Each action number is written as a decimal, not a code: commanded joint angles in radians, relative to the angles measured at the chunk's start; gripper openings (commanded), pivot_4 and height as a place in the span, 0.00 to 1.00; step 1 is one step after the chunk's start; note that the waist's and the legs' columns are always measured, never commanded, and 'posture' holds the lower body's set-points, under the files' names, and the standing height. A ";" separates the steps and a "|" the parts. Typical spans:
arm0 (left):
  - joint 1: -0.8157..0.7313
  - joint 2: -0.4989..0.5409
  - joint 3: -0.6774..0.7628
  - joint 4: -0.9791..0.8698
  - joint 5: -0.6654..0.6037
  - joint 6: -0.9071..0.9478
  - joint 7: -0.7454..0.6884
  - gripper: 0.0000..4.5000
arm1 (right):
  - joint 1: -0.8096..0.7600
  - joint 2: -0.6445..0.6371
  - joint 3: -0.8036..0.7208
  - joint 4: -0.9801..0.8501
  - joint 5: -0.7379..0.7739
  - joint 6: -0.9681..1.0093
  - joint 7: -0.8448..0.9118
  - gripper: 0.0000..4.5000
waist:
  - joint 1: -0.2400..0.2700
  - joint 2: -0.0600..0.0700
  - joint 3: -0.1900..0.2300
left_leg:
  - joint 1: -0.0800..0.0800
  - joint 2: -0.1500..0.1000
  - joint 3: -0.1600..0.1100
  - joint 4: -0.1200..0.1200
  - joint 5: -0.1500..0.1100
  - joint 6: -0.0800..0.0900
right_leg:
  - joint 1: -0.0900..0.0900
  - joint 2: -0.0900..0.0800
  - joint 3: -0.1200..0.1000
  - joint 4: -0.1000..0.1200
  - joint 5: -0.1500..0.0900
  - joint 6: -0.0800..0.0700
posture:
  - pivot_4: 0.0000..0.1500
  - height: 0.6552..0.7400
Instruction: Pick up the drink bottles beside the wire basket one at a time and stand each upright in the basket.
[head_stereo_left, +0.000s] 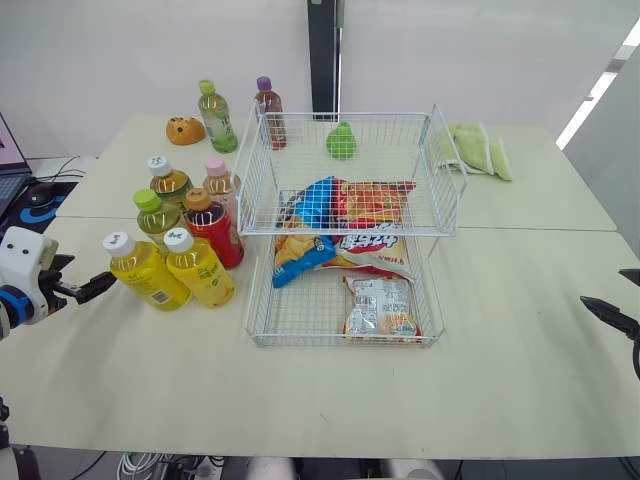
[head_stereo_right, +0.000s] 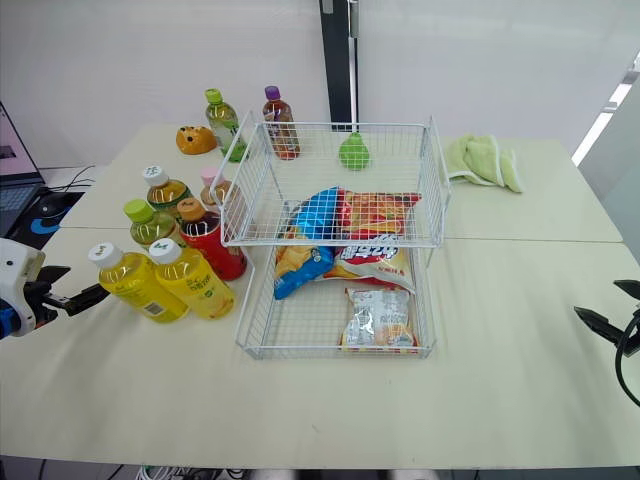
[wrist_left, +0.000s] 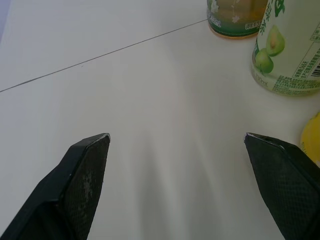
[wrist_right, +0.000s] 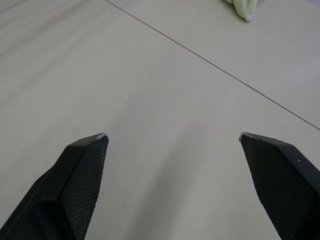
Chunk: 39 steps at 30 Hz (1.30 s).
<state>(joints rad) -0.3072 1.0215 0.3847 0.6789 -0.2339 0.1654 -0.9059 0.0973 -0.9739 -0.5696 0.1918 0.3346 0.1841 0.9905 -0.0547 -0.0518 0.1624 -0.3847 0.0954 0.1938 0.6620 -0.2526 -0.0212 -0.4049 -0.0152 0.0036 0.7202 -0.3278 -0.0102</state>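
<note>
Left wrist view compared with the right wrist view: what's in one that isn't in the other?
Left wrist view: the bottoms of an amber drink bottle and a green-labelled drink bottle, plus a yellow bottle edge. Right wrist view: a green cloth. Both: the white table with a seam line, and open black fingers, the left gripper in one, the right gripper in the other.

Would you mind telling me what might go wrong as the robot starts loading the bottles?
1. The bottles stand bunched; the open left hand closing on the nearest yellow bottle may topple its neighbour.
2. Snack bags cover much of the basket floor, so a bottle set on one may tip.
3. The upper tier overhangs the back, so a bottle could catch its rim.
</note>
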 joint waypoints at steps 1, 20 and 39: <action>-0.004 0.045 0.041 0.014 -0.017 -0.033 -0.015 0.99 | -0.008 -0.020 -0.025 -0.025 0.005 -0.010 -0.001 1.00 | 0.000 0.000 0.000 | 0.000 0.000 0.000 0.000 0.000 0.000 | 0.000 0.000 0.000 0.000 0.000 0.000 | 1.00 0.71; 0.042 0.097 0.149 0.159 -0.089 -0.158 -0.111 0.99 | -0.084 -0.011 -0.011 0.044 0.008 -0.092 -0.004 1.00 | -0.001 0.000 0.000 | -0.001 0.000 -0.001 0.000 0.000 0.000 | 0.000 -0.001 -0.002 0.000 0.000 0.000 | 1.00 0.71; 0.135 0.048 0.221 -0.069 -0.206 0.030 -0.075 0.99 | 0.120 0.027 -0.216 -0.636 0.299 0.121 0.031 1.00 | -0.001 0.000 0.000 | -0.004 0.000 -0.006 0.000 0.000 0.000 | 0.000 -0.001 -0.006 0.000 0.000 0.000 | 1.00 0.71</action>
<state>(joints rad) -0.1788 1.0676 0.5665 0.6594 -0.4155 0.1749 -0.9924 0.2209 -0.9254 -0.7110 -0.3352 0.5461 0.2515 1.0213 -0.0553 -0.0514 0.1623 -0.3902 0.0953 0.1855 0.6627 -0.2526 -0.0213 -0.4048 -0.0162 -0.0039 0.7192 -0.3280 -0.0102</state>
